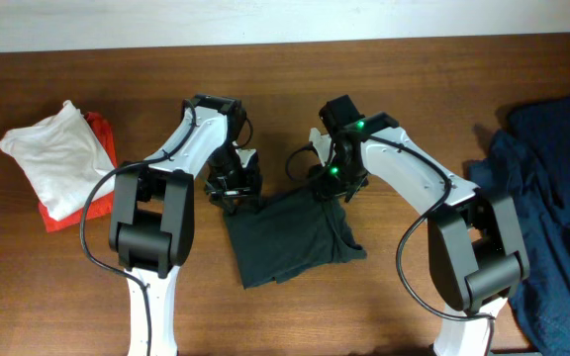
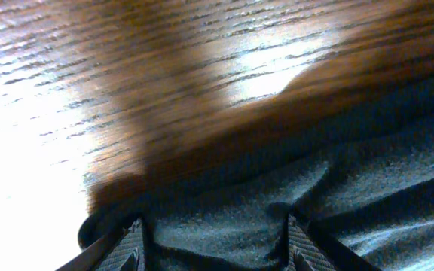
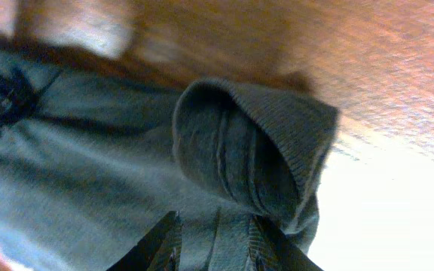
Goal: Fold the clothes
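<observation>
Dark grey garment [image 3: 247, 143] fills both wrist views, lying mid-table [image 1: 47, 297] btwn the arms. L gripper [image 2: 215, 252] fingers wide apart at its top-left edge. R gripper [image 3: 213, 245] narrow, hovering over fabric at top-right.

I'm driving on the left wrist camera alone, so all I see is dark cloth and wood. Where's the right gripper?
Observer: The right gripper is at the dark garment's far edge, near its right corner; the left gripper is at the left corner.
Operator: Is cloth bunched there?
Observer: Yes, a rolled fold lies just ahead of its fingers.
Operator: What else is around?
Observer: White cloth over red cloth at left, blue pile at right.
</observation>
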Robot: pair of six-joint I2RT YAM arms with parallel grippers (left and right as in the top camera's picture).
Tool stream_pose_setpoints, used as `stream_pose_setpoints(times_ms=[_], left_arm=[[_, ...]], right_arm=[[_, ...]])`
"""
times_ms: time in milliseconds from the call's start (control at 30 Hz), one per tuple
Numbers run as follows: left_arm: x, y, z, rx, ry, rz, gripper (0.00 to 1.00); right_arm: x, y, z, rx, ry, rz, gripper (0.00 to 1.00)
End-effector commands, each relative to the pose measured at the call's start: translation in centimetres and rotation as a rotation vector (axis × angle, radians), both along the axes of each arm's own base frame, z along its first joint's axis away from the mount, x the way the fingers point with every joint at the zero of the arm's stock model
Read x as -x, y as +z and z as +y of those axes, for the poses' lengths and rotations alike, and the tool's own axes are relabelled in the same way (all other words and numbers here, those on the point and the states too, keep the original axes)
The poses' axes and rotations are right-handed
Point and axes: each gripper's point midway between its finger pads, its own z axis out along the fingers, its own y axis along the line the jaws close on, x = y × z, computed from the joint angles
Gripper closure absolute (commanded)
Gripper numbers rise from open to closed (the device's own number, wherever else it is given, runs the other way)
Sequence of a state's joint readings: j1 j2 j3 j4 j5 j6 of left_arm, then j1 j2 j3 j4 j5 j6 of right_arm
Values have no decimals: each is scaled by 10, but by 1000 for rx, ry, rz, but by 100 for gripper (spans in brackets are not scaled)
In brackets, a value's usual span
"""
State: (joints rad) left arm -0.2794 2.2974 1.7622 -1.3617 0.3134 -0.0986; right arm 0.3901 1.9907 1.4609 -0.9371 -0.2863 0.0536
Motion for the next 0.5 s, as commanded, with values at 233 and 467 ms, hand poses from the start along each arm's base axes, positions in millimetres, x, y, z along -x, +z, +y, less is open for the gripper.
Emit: stream_pose_setpoints(times_ms=[233,467], left_arm=[[3,-12,0,-24,-12,14,42],[4,-12,0,-24,-11,15,42]], right_arm=[[-8,-5,-3,136,3,-85,70],[-29,-3,-68,456,-295,-186,64]])
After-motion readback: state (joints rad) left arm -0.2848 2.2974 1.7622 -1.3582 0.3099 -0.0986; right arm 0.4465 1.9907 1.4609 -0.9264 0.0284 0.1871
